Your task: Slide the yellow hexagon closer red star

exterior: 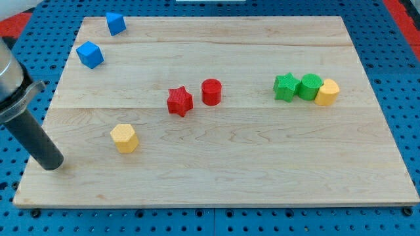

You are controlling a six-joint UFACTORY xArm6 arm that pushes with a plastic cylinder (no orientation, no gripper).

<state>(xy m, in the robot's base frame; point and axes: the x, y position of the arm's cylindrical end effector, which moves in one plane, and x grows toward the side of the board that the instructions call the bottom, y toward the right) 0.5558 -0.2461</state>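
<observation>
The yellow hexagon lies on the wooden board at the lower left. The red star lies up and to the right of it, near the board's middle, with a gap between them. My tip rests on the board near its left edge, to the left of and slightly below the yellow hexagon, not touching it. The dark rod slants up to the view's left edge.
A red cylinder stands just right of the red star. A green star, a green cylinder and a second yellow block sit in a row at the right. A blue cube and a blue triangle lie at the upper left.
</observation>
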